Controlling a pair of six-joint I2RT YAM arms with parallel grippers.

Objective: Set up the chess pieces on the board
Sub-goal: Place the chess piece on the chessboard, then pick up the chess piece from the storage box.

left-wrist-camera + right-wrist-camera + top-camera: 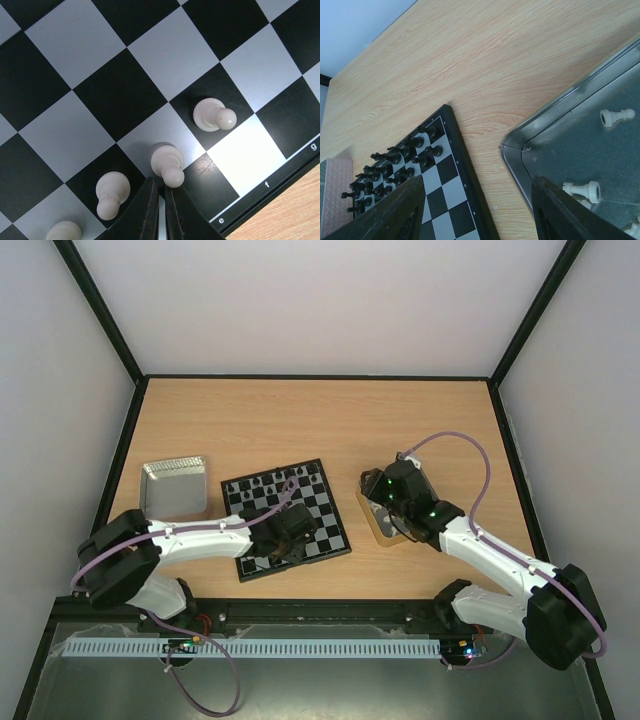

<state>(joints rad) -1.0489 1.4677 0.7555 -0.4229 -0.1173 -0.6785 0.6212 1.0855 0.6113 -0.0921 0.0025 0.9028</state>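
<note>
The board [322, 512] lies mid-table, with black chess pieces [268, 483] lined along its far edge. My left gripper [283, 537] hovers low over the near rows. In the left wrist view the left gripper [161, 186] is shut with nothing between its fingers, its tips right beside a white pawn [167, 161]. Other white pawns [214, 115] [112, 193] stand on neighbouring squares of the board [75, 45]. My right gripper [477, 212] is open and empty above the wood between the board [445, 190] and a tray [555, 107] holding loose white pieces [615, 116]. The black pieces [395, 162] fill the board's far rows.
A silver metal tray [175, 488] sits left of the board. The gold-rimmed tray [376, 525] lies right of it, partly under the right arm. Black frame rails border the table on all sides.
</note>
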